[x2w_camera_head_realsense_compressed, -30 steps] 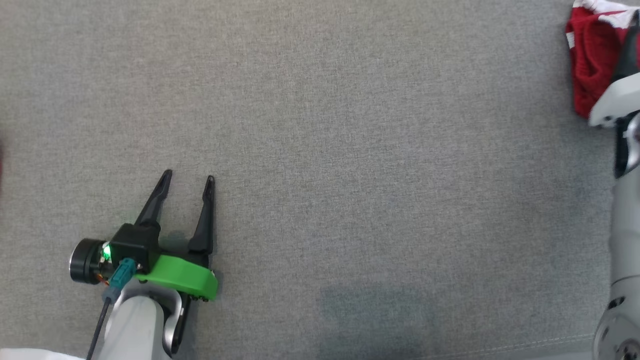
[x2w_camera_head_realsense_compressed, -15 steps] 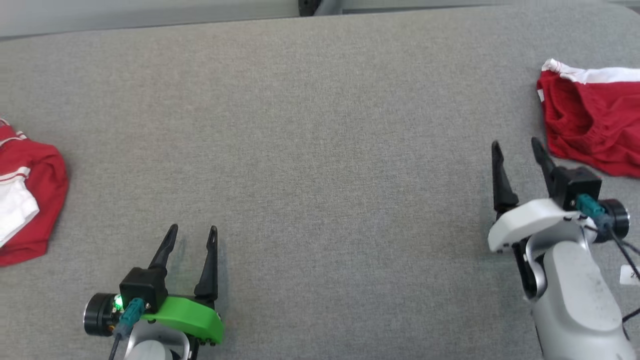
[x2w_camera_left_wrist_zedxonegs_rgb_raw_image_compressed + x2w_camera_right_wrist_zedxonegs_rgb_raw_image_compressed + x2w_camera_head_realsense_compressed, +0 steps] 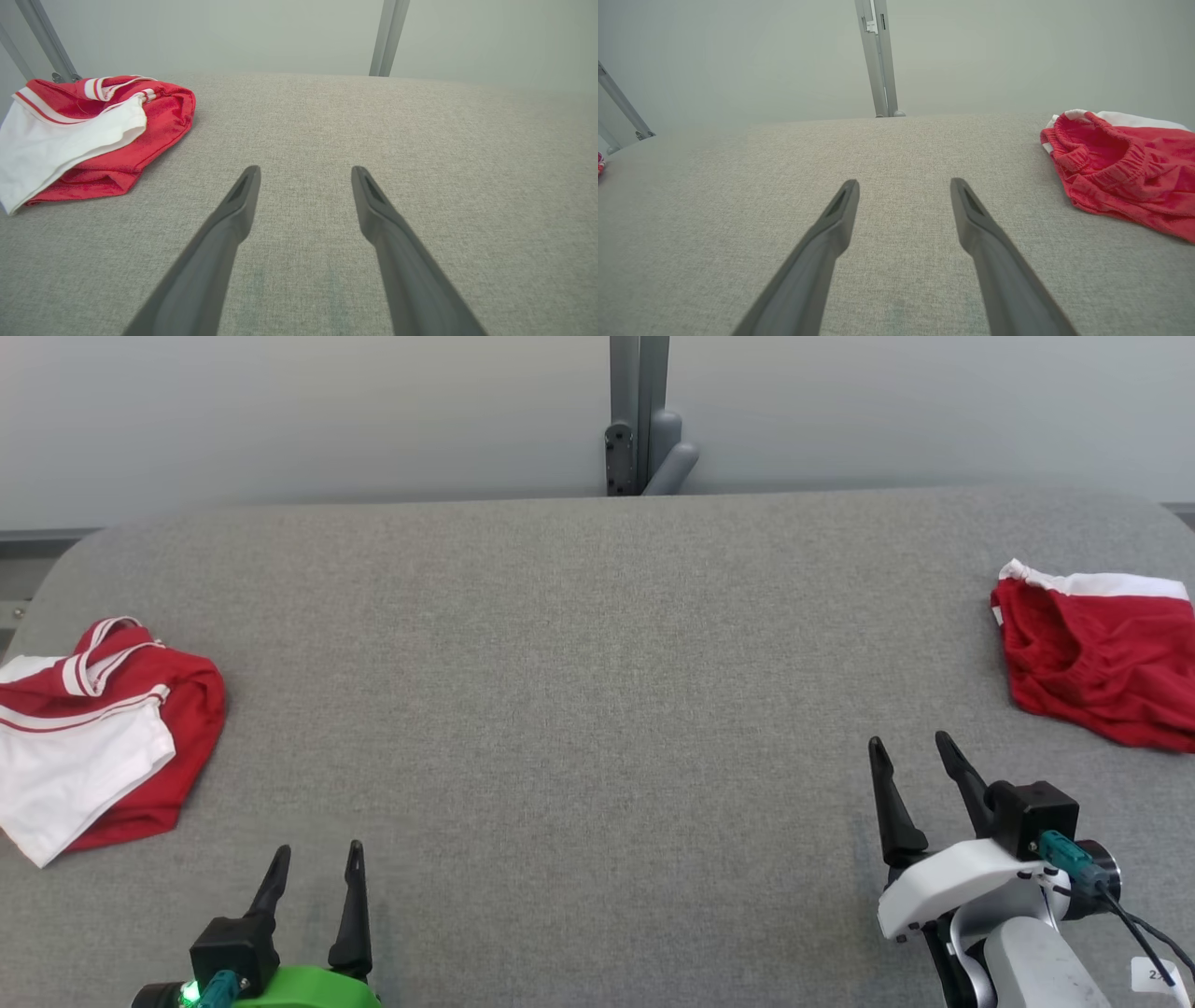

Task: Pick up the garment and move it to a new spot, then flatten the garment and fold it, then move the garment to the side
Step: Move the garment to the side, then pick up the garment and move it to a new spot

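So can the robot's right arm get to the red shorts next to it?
Probably yes. The right gripper is open and empty. The red shorts lie just ahead of it and to its right, and nothing but bare grey padded tabletop lies between them.

bright, even light, faint shadows, sharp, wrist views slightly bowed.

A red-and-white garment (image 3: pixel 103 728) is lying crumpled near the left edge of the grey table (image 3: pixel 597 644), with its white panel spreading toward the near side and striped trim showing at its far end. A red garment (image 3: pixel 1102 663) with a gathered elastic waistband and a white strip along its far edge is lying bunched at the right edge, running out of the head view. The two are sitting well apart.
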